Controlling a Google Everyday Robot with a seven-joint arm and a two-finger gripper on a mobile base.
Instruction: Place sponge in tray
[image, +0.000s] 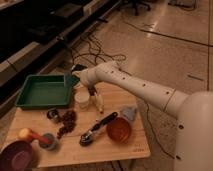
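**Closed gripper above the cup, sponge held in it**

My gripper (96, 102) hangs tilted toward the tray over the pale wooden counter (125, 148). It is closed, and something teal shows in it. A small white cup (82, 100) stands below it at its six o'clock. Any sideways sweep toward the tray at this height would clear that cup.

The small, soft-looking teal-green sponge (69, 78) is held in my gripper's fingers. It is above the right-hand corner of the large shallow green plastic tray (40, 93). I cannot tell whether it is over the rim or just outside it. If I let it go here, I judge it could fall on the counter side instead of into the tray. My jaws are already closed on it.

Counted near to far:
- One round purple bowl (14, 156) at the counter's seven o'clock.
- One small grey pot (48, 142).
- One round yellow-orange fruit (24, 133).
- One orange-red bowl (118, 130) at the counter's five o'clock.
- One black-handled spoon (98, 128).
- One dark cluster like grapes (66, 123).
- One small metal can (53, 115).
- One pale grey-blue cloth (130, 112) at three o'clock.
- One white cup.
- One tray, filling the counter's ten o'clock.
- One sponge.
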